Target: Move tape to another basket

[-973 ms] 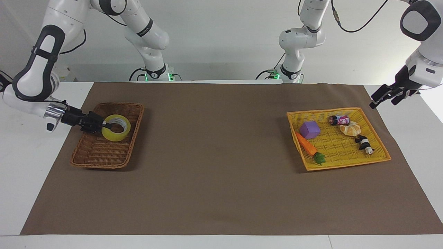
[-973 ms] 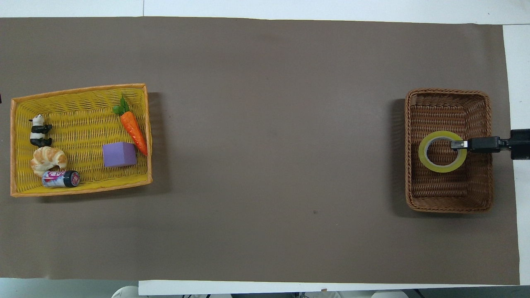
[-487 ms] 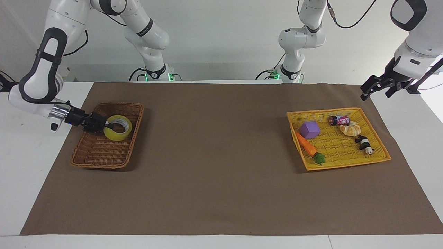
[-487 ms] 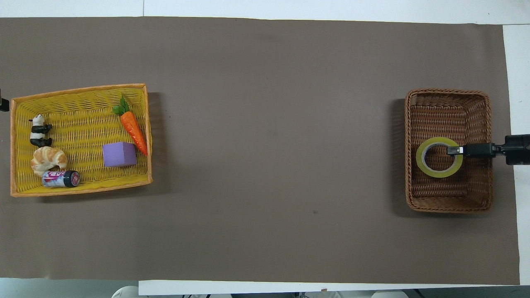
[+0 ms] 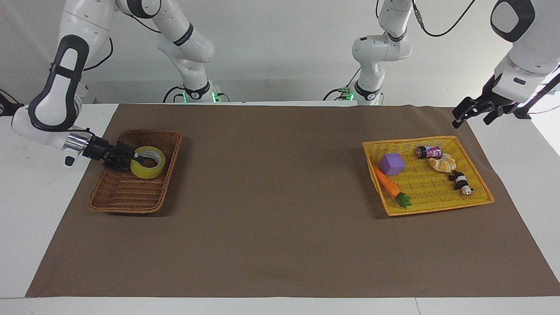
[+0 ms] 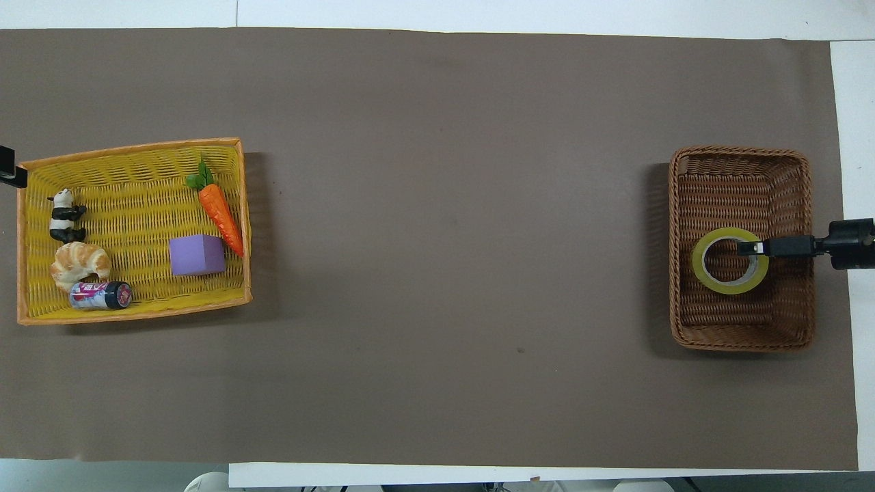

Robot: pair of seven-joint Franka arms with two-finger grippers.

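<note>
The yellow tape (image 5: 148,162) is inside the brown wicker basket (image 5: 131,199) at the right arm's end of the table. It also shows in the overhead view (image 6: 729,283), within the basket (image 6: 742,338). My right gripper (image 5: 133,161) reaches in over the basket's rim. It is opening around the roll's wall, with one finger inside the ring (image 6: 750,247). My left gripper (image 5: 470,116) hangs open and empty in the air over the mat's edge beside the yellow tray. Only its tip (image 6: 9,175) shows in the overhead view.
A shallow yellow tray (image 5: 437,209) at the left arm's end holds a purple block (image 5: 391,164), a carrot (image 5: 388,184), a can (image 5: 429,152), a croissant (image 5: 442,164) and a panda figure (image 5: 460,182). A brown mat (image 5: 280,227) covers the table.
My right gripper has shifted the tape slightly nearer to the robots within the brown basket. My left gripper has risen and moved inward beside the yellow tray.
</note>
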